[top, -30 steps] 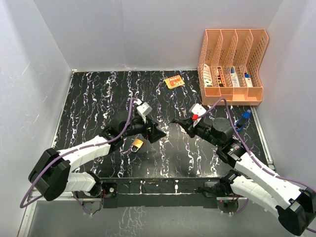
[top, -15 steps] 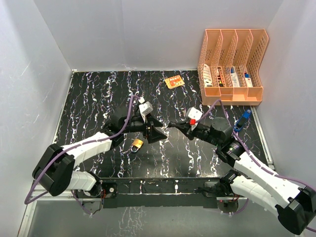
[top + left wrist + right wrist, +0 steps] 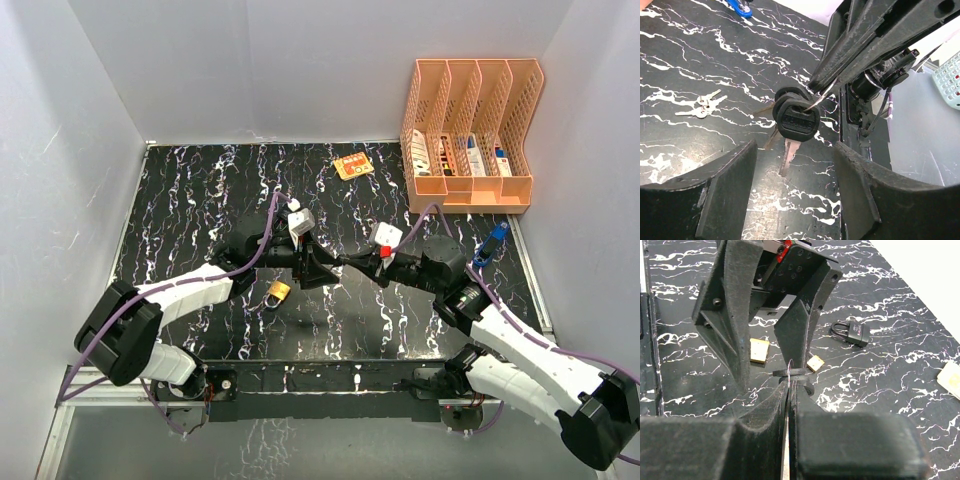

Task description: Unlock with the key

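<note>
Reaching inward from either side, both arms are stretched tip to tip above the middle of the black marbled desk (image 3: 200, 200). The left pincer (image 3: 794, 150) is spread wide. The right pincer (image 3: 789, 387) is pinched on a ring of two black-headed keys (image 3: 797, 119), which hang between the left pincer's open fingers. Two brass padlocks are seen beside the left arm, and one black padlock (image 3: 852, 332) beyond the left pincer. Bare desk is seen towards the far edge.

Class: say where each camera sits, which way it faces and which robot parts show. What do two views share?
Top external: above, behind the bases, looking down on the table; both arms show.
Left wrist: on the left arm, facing the key bunch; open jaws show.
Right wrist: on the right arm, facing the left gripper; shut jaws show.
Shared: both wrists see the key bunch.
</note>
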### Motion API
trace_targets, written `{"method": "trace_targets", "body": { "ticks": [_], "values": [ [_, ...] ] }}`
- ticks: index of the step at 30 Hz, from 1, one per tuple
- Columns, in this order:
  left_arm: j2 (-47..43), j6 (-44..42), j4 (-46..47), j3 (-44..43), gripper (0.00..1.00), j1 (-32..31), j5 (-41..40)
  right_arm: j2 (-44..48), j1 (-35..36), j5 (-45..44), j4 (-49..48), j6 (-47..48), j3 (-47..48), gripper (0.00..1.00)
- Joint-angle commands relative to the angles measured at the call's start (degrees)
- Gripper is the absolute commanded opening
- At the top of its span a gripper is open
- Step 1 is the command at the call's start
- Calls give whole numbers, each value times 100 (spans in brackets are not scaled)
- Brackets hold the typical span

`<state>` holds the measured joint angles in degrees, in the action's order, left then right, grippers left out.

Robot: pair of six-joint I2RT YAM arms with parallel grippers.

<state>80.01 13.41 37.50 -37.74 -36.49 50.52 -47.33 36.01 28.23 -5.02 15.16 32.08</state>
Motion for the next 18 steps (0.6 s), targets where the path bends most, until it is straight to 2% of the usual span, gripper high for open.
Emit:
{"method": "trace_targets", "body": {
  "ticks": [1,13,18],
  "values": [
    [-4,-127,244,-152,59,37,162,6,31,191,-428,71,211,0],
    [24,-102,482,76,40,37,23,32,30,277,-446,40,209,0],
    [66,-82,536,161,35,37,28,44,36,255,-449,22,198,0]
  ]
}}
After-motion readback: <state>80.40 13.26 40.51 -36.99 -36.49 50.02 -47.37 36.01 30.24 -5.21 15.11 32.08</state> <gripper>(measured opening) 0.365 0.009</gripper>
